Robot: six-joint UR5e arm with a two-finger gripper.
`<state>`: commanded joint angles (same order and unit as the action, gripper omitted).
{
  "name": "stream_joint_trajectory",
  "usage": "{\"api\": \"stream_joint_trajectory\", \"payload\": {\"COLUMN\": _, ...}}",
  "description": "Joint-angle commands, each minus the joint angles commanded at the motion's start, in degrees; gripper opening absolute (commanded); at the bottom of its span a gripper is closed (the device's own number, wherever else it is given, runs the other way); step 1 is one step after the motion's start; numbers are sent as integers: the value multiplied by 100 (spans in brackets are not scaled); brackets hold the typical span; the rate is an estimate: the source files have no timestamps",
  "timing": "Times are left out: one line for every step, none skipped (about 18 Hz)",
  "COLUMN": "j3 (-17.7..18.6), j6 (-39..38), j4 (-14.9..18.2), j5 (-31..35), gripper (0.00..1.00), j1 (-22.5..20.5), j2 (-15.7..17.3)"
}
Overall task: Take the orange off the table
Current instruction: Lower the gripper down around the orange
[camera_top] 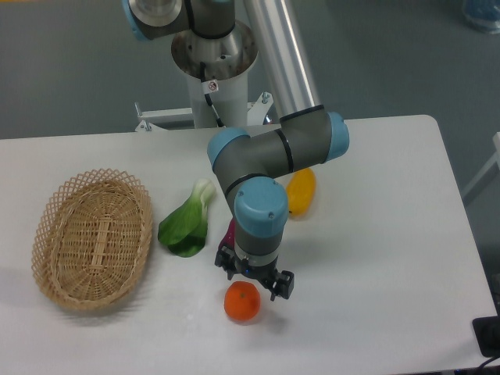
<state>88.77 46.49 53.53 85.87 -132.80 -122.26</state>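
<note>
Grey-blue floor (70, 62) behind the white counter (391, 234). White metal bracket (156, 117) at 12 o'clock edge. Pale blue object (480, 14) at 1 o'clock corner. Even, diffuse light.

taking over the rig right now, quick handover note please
Gripper: just above and behind the orange, nothing held; the jaws are open.
Orange: sits on the table, near the front edge, right of the basket.
Also there: a leafy green, a yellow pepper and a purple item partly hidden behind the arm.
Under way: approach to the orange.
Left: close on it and lift.
</note>
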Motion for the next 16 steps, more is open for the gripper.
{"api": "stream_joint_trajectory", "payload": {"j3": 9, "j6": 0, "j4": 0, "j5": 0, "gripper": 100, "j1": 0, "j2": -9}}
{"api": "stream_joint_trajectory", "payload": {"j3": 0, "j6": -17, "j4": 0, "j5": 0, "gripper": 100, "j1": 35, "j2": -26}}
{"api": "stream_joint_trajectory", "payload": {"j3": 0, "j6": -78, "j4": 0, "j5": 9, "gripper": 100, "j1": 61, "j2": -44}}
{"api": "stream_joint_trajectory", "payload": {"j3": 0, "j6": -123, "j4": 0, "j5": 9, "gripper": 100, "j1": 62, "j2": -53}}
{"api": "stream_joint_trajectory", "payload": {"j3": -9, "j6": -158, "j4": 0, "j5": 17, "gripper": 100, "j1": 70, "j2": -79}}
{"api": "stream_joint_trajectory", "payload": {"j3": -35, "j6": -167, "j4": 0, "j5": 35, "gripper": 100, "j1": 79, "j2": -131}}
{"api": "stream_joint_trajectory", "payload": {"j3": -70, "j6": -167, "j4": -9, "j5": 53, "gripper": 100, "j1": 105, "j2": -158}}
{"api": "stream_joint_trajectory", "payload": {"j3": -70, "j6": -141, "j4": -9, "j5": 53, "gripper": 100, "j1": 123, "j2": -202}}
{"api": "stream_joint_trajectory", "payload": {"j3": -70, "j6": -141, "j4": -9, "j5": 53, "gripper": 100, "j1": 123, "j2": -228}}
{"api": "stream_joint_trajectory", "payload": {"j3": -70, "j6": -158, "j4": -9, "j5": 53, "gripper": 100, "j1": 132, "j2": -255}}
{"api": "stream_joint_trajectory", "payload": {"j3": -79, "j6": -167, "j4": -9, "j5": 53, "gripper": 100, "j1": 132, "j2": -264}}
{"api": "stream_joint_trajectory", "payload": {"j3": -79, "j6": -158, "j4": -17, "j5": 53, "gripper": 100, "j1": 132, "j2": -272}}
{"api": "stream_joint_trajectory", "payload": {"j3": -88, "j6": -141, "j4": -44, "j5": 53, "gripper": 100, "j1": 132, "j2": -316}}
{"api": "stream_joint_trajectory", "payload": {"j3": -105, "j6": -141, "j4": -96, "j5": 53, "gripper": 100, "j1": 149, "j2": -369}}
{"api": "stream_joint_trajectory", "payload": {"j3": -114, "j6": -141, "j4": -114, "j5": 53, "gripper": 100, "j1": 158, "j2": -395}}
{"api": "stream_joint_trajectory", "payload": {"j3": -114, "j6": -141, "j4": -123, "j5": 53, "gripper": 100, "j1": 167, "j2": -404}}
